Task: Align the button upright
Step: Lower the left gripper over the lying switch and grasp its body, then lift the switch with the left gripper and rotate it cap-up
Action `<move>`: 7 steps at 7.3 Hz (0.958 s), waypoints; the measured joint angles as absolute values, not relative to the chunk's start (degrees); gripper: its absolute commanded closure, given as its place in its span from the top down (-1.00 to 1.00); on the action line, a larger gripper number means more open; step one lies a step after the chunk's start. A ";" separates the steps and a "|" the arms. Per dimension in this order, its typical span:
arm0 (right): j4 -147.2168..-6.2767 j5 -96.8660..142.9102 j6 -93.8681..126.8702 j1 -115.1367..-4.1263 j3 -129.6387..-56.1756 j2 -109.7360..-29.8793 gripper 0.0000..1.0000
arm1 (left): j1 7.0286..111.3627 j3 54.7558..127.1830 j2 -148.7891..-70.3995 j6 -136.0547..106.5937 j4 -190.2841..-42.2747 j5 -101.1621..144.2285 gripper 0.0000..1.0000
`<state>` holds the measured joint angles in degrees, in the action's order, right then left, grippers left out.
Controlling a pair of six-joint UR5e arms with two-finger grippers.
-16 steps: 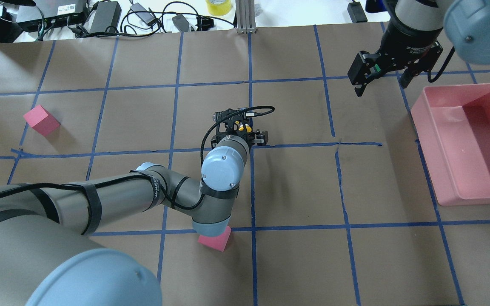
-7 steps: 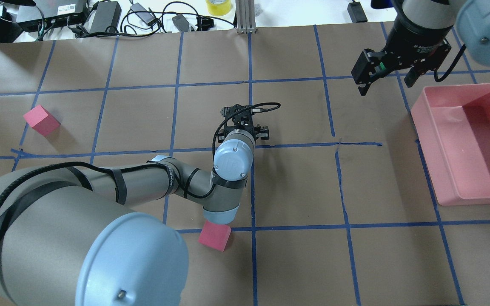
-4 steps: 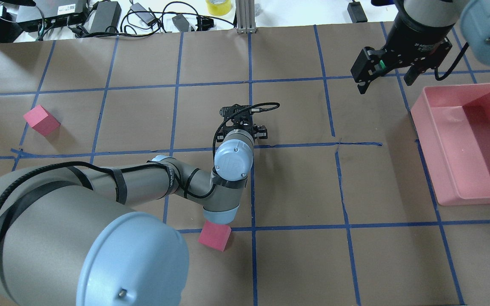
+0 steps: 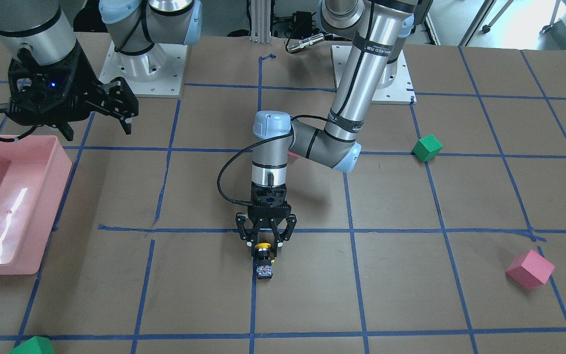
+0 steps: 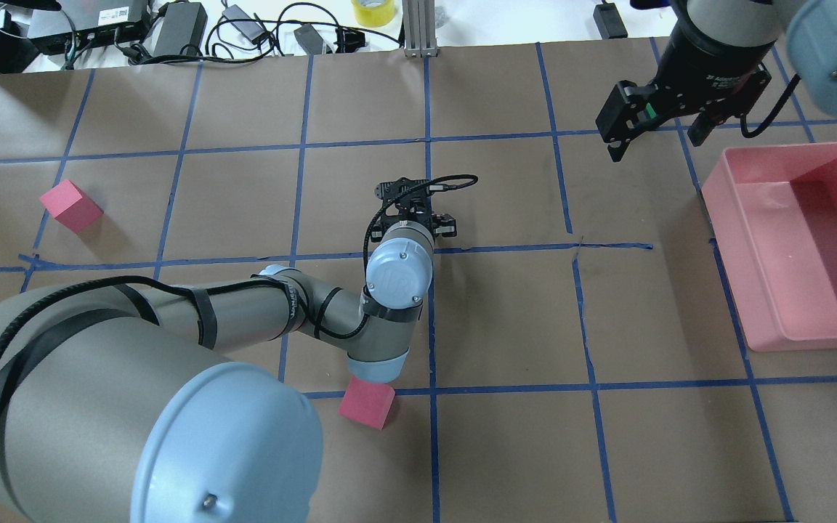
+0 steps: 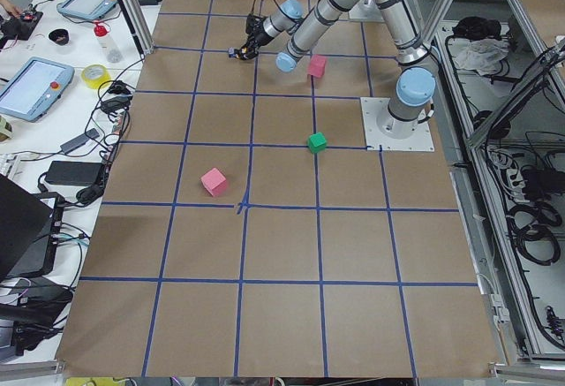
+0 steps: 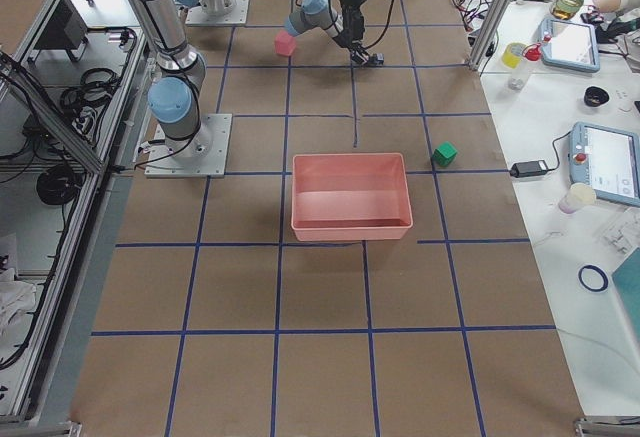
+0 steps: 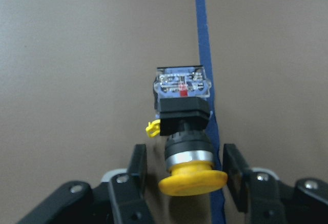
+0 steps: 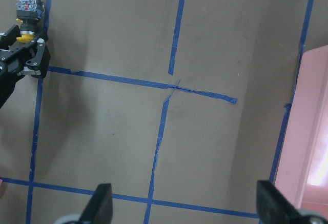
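One item to confirm: where is the button (image 8: pixel 183 126), and is it upright? (Operator)

Negative. In the left wrist view it lies on its side on the tabletop (image 8: pixel 77 55), along a blue tape line (image 8: pixel 203 39). The grey-white base block points to 12 o'clock and the yellow cap to 6 o'clock. (Technician)

State of the left gripper (image 8: pixel 184 155)? (Operator)

Low at the tabletop, with its fingers (image 8: pixel 137 165) set apart, one at 9 o'clock and one at 3 o'clock of the cap. A gap shows on each side, so nothing is gripped. (Technician)

And the right gripper (image 9: pixel 187 196)? (Operator)

Fingers spread wide, holding nothing. In the overhead view it hangs at about 2 o'clock from the left gripper, well apart, and appears to take no part in the work. (Technician)

Progress? (Operator)

Judged from these views, the approach is done and the fingers bracket the cap end. Four steps are left: close, lift, rotate the button until the cap faces up, and set the base block flat on the tabletop. The alignment itself is not yet begun. (Technician)

Precaution? (Operator)

The cap is round and wider than the black body, so a grip there may let the button swing. Check that the base sits flat before release. (Technician)
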<state>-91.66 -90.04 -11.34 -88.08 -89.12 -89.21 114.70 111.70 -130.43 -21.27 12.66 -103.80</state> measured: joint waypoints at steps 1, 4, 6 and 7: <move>-91.67 -90.27 -11.34 -88.10 -89.12 -89.21 1.00 | 114.70 111.71 -130.42 -21.27 12.65 -103.80 -0.33; -91.69 -90.39 -11.34 -88.07 -89.12 -89.21 1.00 | 114.70 111.60 -130.07 -21.23 12.52 -103.64 -0.42; -91.75 -90.35 -11.39 -88.08 -89.15 -89.16 1.00 | 114.70 110.31 -128.52 -20.01 10.21 -103.36 -0.42; -91.75 -90.29 -11.41 -88.09 -89.18 -89.14 1.00 | 114.70 109.01 -127.46 -18.70 6.80 -103.32 -0.42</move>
<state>-91.75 -90.29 -11.41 -88.09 -89.18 -89.14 114.70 109.01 -127.46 -18.70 6.80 -103.32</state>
